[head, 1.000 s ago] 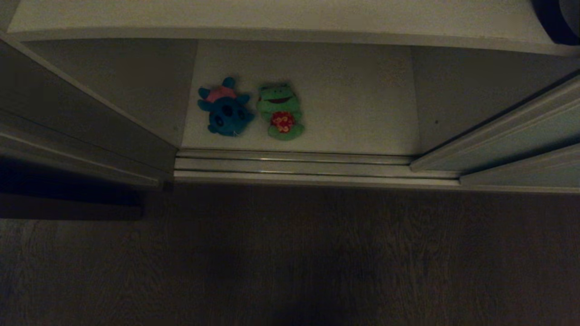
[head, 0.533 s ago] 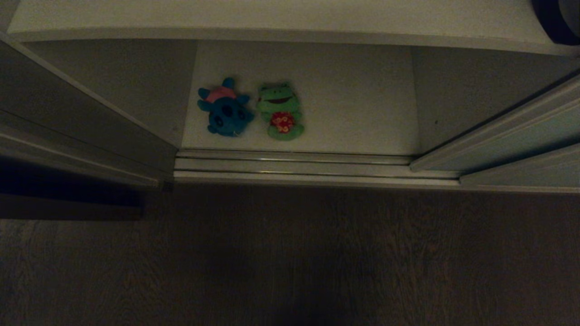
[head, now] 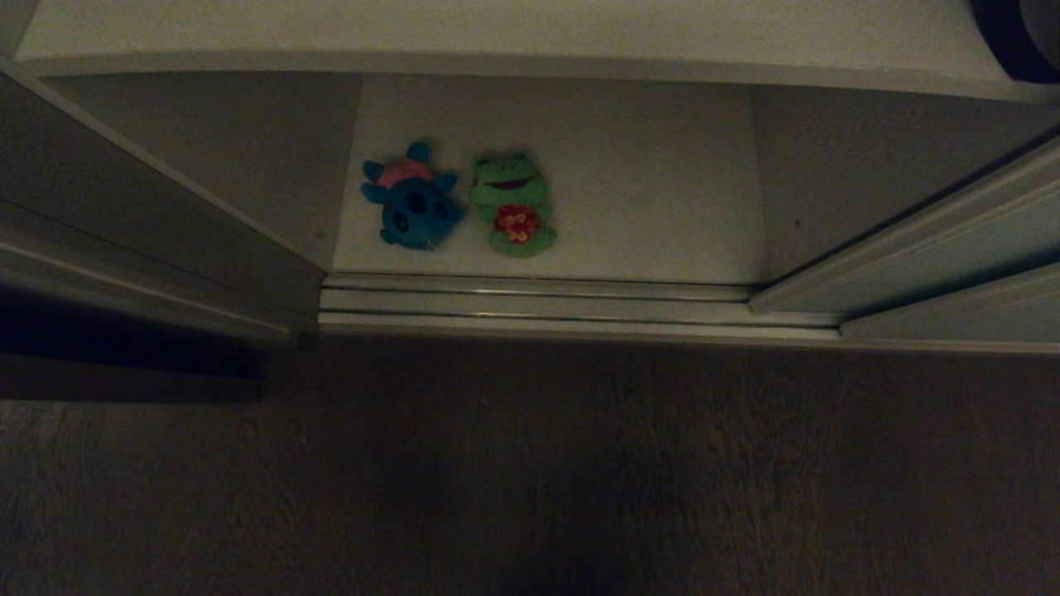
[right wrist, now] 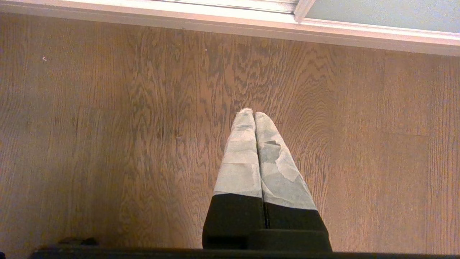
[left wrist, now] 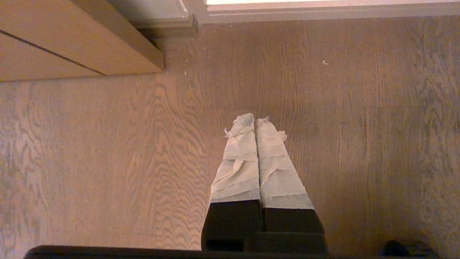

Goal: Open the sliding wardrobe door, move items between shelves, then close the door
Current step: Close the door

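Two small plush toys, teal-blue and green: soft, light, pinch belly. Left gripper, right gripper clenched, empty.

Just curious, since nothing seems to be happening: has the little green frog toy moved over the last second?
No. The green frog toy lies in the same spot, beside the blue toy and just behind the door track.

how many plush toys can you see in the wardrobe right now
2: a teal-blue plush toy with a pink tuft and a green plush frog in red flowered shorts, side by side on the lower white shelf.
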You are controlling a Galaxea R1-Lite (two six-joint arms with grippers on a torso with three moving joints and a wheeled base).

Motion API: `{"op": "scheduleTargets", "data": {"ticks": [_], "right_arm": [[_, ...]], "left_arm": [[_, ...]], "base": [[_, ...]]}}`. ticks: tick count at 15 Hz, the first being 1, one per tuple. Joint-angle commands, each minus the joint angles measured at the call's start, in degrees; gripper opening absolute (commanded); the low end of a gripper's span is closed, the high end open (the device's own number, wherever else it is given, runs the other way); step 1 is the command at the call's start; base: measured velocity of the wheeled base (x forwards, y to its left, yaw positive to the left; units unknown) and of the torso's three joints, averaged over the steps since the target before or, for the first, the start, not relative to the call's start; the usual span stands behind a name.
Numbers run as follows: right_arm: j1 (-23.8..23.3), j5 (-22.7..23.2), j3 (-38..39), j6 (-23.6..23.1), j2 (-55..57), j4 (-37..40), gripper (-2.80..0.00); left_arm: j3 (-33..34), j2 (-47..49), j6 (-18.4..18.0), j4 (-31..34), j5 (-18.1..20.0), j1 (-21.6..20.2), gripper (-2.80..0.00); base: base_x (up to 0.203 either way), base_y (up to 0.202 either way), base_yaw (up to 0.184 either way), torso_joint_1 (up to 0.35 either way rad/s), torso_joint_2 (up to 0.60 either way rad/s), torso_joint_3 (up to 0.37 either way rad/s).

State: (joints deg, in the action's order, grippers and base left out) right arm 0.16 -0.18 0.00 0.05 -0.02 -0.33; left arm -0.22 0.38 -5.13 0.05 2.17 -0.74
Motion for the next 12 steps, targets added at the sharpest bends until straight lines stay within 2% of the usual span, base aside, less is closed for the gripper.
{"op": "scheduleTargets", "data": {"ticks": [1,6,12], "right_arm": [[0.02,0.01,0.0,-0.05,-0.06,-0.02,-2.8],[0.02,0.01,0.0,-0.02,-0.06,-0.02,-2.8],[0.02,0.01,0.0,-0.05,-0.06,-0.02,-2.8]], "left_arm": [[0.22,-0.29,-0.17,0.04,0.03,0.0,-2.8],[0.13,-0.29,-0.15,0.21,0.12,-0.05,-2.8],[0.22,-0.29,0.47,0.21,-0.24,-0.05,-2.8]], "base": [[0.0,0.0,0.0,0.0,0.0,0.0],[0.0,0.0,0.0,0.0,0.0,0.0],[0.0,0.0,0.0,0.0,0.0,0.166]]}}
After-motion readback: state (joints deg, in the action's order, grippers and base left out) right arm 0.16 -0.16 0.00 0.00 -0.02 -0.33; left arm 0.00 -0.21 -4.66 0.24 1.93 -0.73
